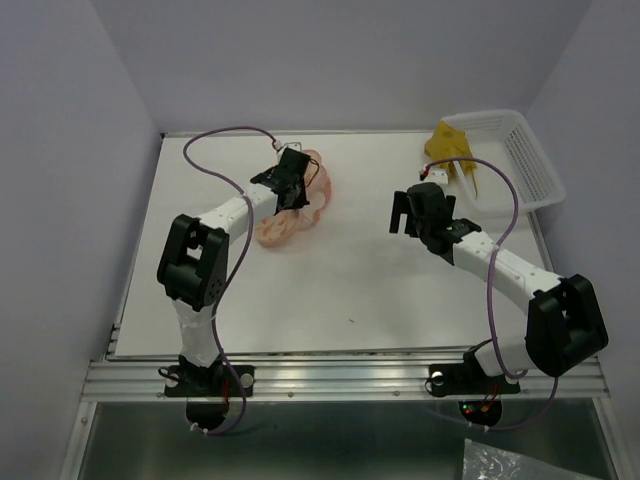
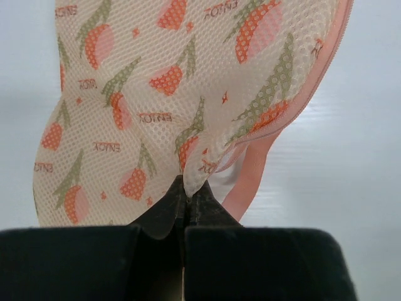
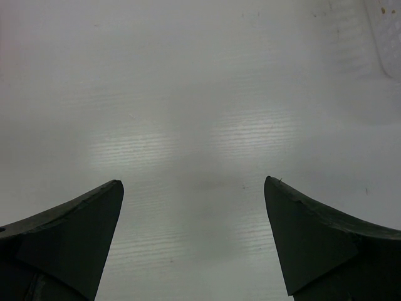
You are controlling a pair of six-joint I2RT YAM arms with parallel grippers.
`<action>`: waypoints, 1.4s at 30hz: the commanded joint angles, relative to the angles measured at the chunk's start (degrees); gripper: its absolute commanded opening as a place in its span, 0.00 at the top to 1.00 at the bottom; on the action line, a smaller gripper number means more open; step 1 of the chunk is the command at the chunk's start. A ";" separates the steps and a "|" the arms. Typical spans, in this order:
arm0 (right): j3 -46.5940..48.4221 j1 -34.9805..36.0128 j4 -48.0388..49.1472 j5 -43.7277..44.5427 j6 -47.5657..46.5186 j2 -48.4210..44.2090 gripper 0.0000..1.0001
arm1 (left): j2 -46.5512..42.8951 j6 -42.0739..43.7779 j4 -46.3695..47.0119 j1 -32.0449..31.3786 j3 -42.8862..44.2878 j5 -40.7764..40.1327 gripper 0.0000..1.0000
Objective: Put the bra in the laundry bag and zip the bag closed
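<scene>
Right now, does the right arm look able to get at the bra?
Probably yes. The right end effector hangs open and empty over the table, and the bra lies exposed at the left end of the white basket, nothing between them; the rim might hinder a grasp.

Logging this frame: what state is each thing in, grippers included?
laundry bag: on the table, mesh pinched near its pink zip edging, a small gap showing there.
basket: upright at the far right corner.
bra: bunched at the basket's left end, outside the laundry bag.
left gripper: shut on the laundry bag.
right gripper: open, empty, above the table.
</scene>
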 commanded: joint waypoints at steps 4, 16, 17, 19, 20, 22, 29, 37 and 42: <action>1.52 0.06 0.40 -0.12 1.94 -2.23 0.00 | -5.14 -7.87 1.53 -8.29 0.27 8.59 1.00; 0.64 0.06 0.40 -2.93 6.42 -1.88 0.00 | -1.36 -6.92 -0.14 -12.87 4.31 14.84 0.33; 0.73 0.06 0.40 -4.32 6.68 -1.79 0.00 | -1.54 -6.74 -0.14 -12.96 4.40 15.01 0.27; 0.73 0.06 0.49 -5.30 7.65 -1.52 0.00 | -2.07 -5.77 0.04 -13.40 4.75 15.19 0.25; 0.73 0.06 0.49 -6.35 7.74 -1.18 0.00 | -2.16 -5.42 0.13 -13.48 4.92 15.10 0.25; 0.73 0.06 0.40 -7.15 8.27 -0.56 0.00 | -1.89 -5.16 -0.05 -13.49 5.28 14.32 0.25; 0.38 0.06 0.93 -10.84 10.11 0.94 0.00 | 1.09 -0.34 -3.73 -13.92 8.26 13.70 0.24; -0.58 0.06 1.02 -11.55 10.82 1.38 0.00 | -0.66 11.19 -6.29 -19.28 4.67 11.50 0.20; -1.55 0.06 1.02 -11.72 10.20 0.85 0.00 | -2.60 9.96 -4.62 -19.55 -0.96 11.95 0.21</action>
